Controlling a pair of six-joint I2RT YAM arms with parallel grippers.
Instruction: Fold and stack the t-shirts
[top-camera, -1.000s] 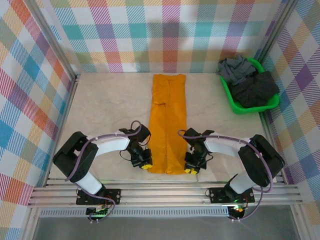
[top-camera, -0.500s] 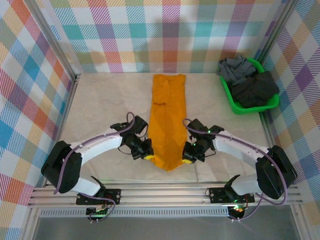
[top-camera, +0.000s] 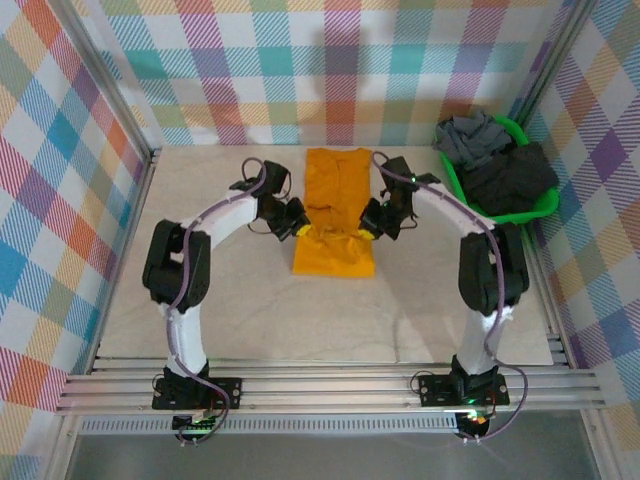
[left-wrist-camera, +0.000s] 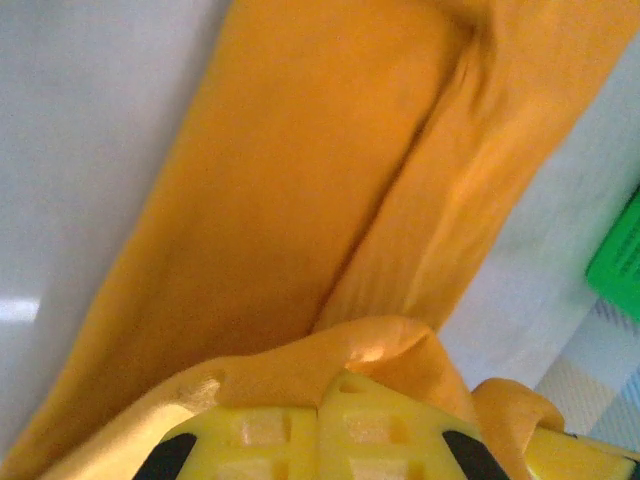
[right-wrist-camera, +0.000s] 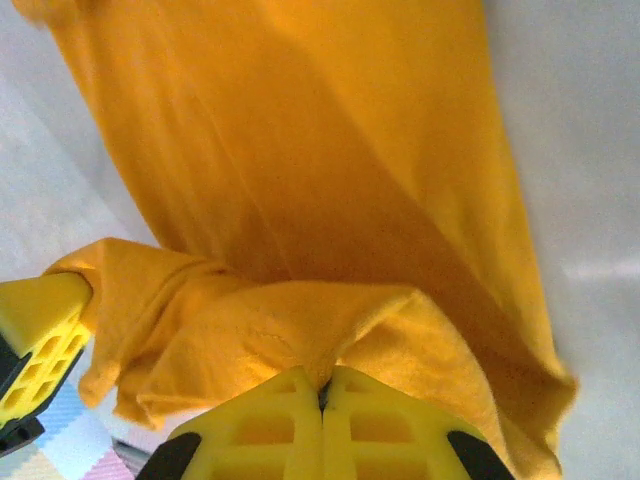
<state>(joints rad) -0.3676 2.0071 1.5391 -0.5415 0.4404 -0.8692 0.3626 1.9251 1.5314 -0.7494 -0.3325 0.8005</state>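
Top external: the mustard-orange t-shirt (top-camera: 335, 215) lies as a narrow strip on the far half of the white bench (top-camera: 200, 300). Its near end is doubled back over itself, so a folded edge faces the arm bases. Both arms are stretched far out. The left tool (top-camera: 296, 229) is at the shirt's left edge and the right tool (top-camera: 369, 229) at its right edge, both on the upper layer.

Left wrist: yellow fingers (left-wrist-camera: 280, 435) are pressed together with orange cloth bunched over their tips, clamped on the shirt.

Right wrist: fingers (right-wrist-camera: 270, 430) are closed tight, with a pinch of orange hem caught in the seam between them. The cloth wrinkles at both grips and the lower layer lies flat.

The grey t-shirt (top-camera: 472, 135) and charcoal t-shirt (top-camera: 512, 180) are heaped in the green basket (top-camera: 452, 187) at the far right corner, well apart from the orange one.
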